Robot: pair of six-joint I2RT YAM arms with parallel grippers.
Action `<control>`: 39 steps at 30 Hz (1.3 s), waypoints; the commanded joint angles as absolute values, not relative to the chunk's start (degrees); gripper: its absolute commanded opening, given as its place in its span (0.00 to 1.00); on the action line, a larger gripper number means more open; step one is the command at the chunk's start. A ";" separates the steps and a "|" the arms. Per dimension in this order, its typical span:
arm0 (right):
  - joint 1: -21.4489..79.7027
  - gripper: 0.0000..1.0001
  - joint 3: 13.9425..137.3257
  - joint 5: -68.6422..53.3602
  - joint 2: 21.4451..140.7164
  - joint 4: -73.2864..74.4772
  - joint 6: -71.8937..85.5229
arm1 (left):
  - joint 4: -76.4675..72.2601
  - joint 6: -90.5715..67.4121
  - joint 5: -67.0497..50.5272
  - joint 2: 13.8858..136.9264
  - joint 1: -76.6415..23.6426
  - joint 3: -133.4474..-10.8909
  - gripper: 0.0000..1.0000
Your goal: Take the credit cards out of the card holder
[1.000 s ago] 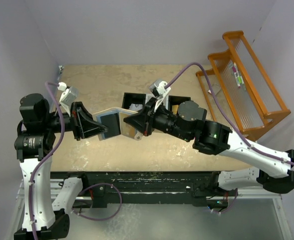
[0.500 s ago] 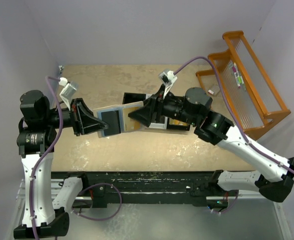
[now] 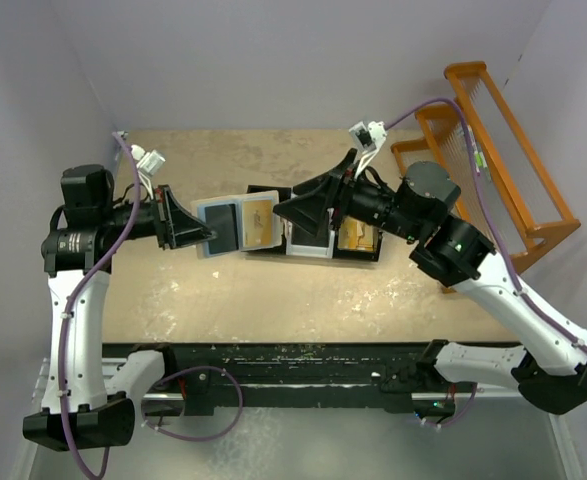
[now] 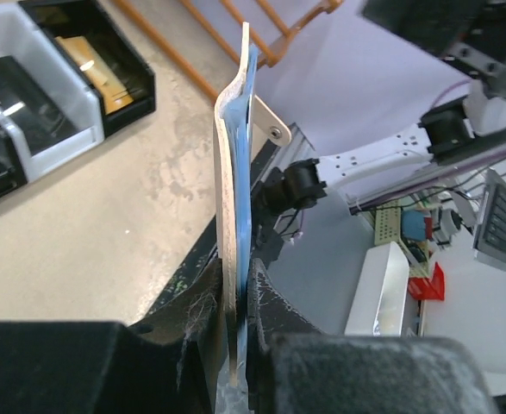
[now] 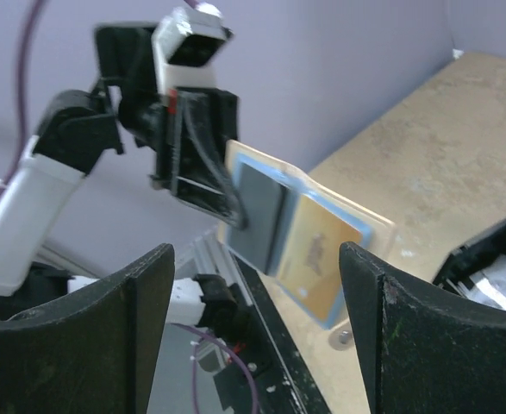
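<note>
Black left end effector (image 3: 201, 234): clamped on the card holder's left edge, its fingers (image 4: 192, 341) pinching both faces.
Card holder (image 3: 235, 226): open like a booklet and lifted clear of the table (image 3: 223, 310). It sticks out rightward from the left end effector's tips. The outside is tan, the inside pale blue.
Dark grey rectangle (image 3: 223, 228): on the leaf nearest the left end effector; card or pocket, I cannot tell.
Gold card (image 3: 262, 224): on the far leaf, facing the right end effector; its dark marking is too blurred to read.
Right end effector (image 3: 283, 208): fingers spread wide, gripping nothing, tips just beside the holder's free edge.
Black tray (image 3: 368, 257): on the table under the right end effector, with a tan card (image 3: 353, 235) in one compartment.
Orange rack (image 3: 493, 150): well right of the right end effector; its green-and-pink tag is too small to read.
</note>
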State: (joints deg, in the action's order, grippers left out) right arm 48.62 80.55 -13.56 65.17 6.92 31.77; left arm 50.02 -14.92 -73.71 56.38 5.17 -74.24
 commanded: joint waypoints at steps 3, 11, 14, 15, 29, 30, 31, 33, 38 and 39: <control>49.99 0.73 78.16 -23.37 66.37 -6.17 38.81 | 53.35 -9.10 -67.19 56.31 5.10 -76.64 0.00; 51.14 0.55 74.44 -28.93 71.94 -12.51 42.70 | 52.61 -10.03 -72.31 55.81 5.14 -77.38 0.00; 51.15 0.55 72.98 -31.05 73.24 -13.37 43.66 | 51.20 -11.73 -75.58 55.66 5.10 -77.49 0.00; 51.15 0.54 72.55 -32.00 73.56 -13.16 44.07 | 50.64 -12.44 -76.73 55.53 5.10 -77.45 0.00; 51.15 0.47 71.46 -35.34 76.92 -21.33 48.26 | 43.40 -20.43 -86.82 53.43 5.10 -76.03 0.00; 51.15 0.46 71.46 -35.77 77.06 -21.77 48.67 | 43.15 -20.78 -87.40 53.22 5.10 -76.03 0.00; 51.11 0.45 71.58 -36.04 77.22 -22.40 48.94 | 42.73 -21.15 -87.60 53.06 5.10 -76.01 0.00; 51.14 0.44 71.78 -36.48 77.47 -23.48 49.30 | 42.19 -21.70 -89.83 52.81 5.10 -76.00 0.00; 51.15 0.37 70.80 -38.86 77.43 -26.73 51.99 | 41.84 -22.10 -92.43 52.65 5.10 -75.98 0.00; 51.14 0.36 70.80 -39.10 77.54 -27.56 52.32 | 41.79 -22.02 -92.49 52.59 5.10 -75.95 0.00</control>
State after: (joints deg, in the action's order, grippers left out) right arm 51.09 70.74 -37.45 77.32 -20.97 50.04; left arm 44.12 -20.49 -83.92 53.82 5.23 -74.89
